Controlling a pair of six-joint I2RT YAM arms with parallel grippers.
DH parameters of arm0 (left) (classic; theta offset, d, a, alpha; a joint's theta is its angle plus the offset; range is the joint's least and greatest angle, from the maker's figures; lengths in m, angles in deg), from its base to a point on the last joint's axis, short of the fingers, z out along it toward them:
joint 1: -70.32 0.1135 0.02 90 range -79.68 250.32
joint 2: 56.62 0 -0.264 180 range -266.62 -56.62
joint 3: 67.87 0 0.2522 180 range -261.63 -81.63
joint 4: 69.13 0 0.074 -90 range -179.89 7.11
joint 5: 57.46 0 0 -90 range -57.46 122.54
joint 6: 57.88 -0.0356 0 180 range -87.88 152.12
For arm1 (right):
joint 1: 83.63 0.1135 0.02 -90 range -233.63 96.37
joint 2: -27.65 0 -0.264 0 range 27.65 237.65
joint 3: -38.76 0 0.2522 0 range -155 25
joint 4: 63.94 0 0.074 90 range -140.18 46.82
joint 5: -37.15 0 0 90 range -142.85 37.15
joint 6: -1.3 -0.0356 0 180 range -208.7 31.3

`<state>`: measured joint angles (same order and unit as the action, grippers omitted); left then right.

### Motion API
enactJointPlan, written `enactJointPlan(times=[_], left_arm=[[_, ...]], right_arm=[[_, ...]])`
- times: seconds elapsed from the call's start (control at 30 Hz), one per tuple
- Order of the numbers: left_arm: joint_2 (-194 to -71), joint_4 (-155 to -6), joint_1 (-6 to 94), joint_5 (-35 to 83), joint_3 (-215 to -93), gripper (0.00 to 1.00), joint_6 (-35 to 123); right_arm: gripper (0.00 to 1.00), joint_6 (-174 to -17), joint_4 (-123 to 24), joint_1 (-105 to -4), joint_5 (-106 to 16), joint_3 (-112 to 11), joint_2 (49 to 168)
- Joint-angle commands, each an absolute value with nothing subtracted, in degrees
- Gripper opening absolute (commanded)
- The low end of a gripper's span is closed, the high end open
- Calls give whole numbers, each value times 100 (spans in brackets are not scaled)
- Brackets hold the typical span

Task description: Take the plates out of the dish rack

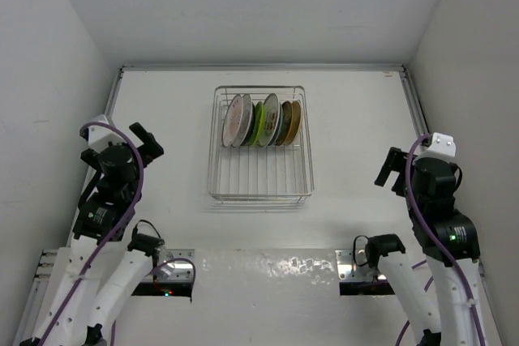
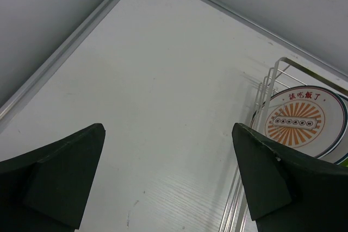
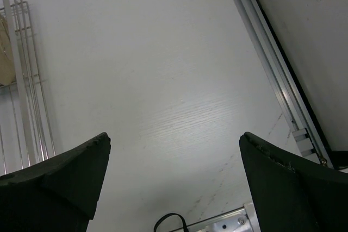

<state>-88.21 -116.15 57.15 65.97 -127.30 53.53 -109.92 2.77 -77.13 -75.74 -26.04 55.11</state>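
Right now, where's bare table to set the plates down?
Bare table between the left hand and the dish rack, and between rack and right hand; also the strip nearer the arms. Crowded only in the rack's far half, where the plates stand.

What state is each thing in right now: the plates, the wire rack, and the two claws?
dish rack, upright on the table, near half bare
plates, standing on edge in a row in the rack's far half
left gripper, open, holding nothing, left of the rack
right gripper, open, holding nothing, right of the rack
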Motion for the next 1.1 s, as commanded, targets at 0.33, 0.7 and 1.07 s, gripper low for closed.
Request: enactJointPlan(times=[0.33, 0.7, 1.07], left_arm=[[-8887, -11506, 5696, 6629, -12926, 100, 5374], [-9107, -11453, 5846, 6515, -12891, 100, 5287], [-9309, -11400, 5960, 6331, -12891, 100, 5199]], right_arm=[[99, -12164, -1561, -7722, -6271, -2325, 5725], [99, -11595, -1722, -5965, -7964, -5135, 10345], [64, -11261, -1547, -5375, -8528, -6754, 12836]])
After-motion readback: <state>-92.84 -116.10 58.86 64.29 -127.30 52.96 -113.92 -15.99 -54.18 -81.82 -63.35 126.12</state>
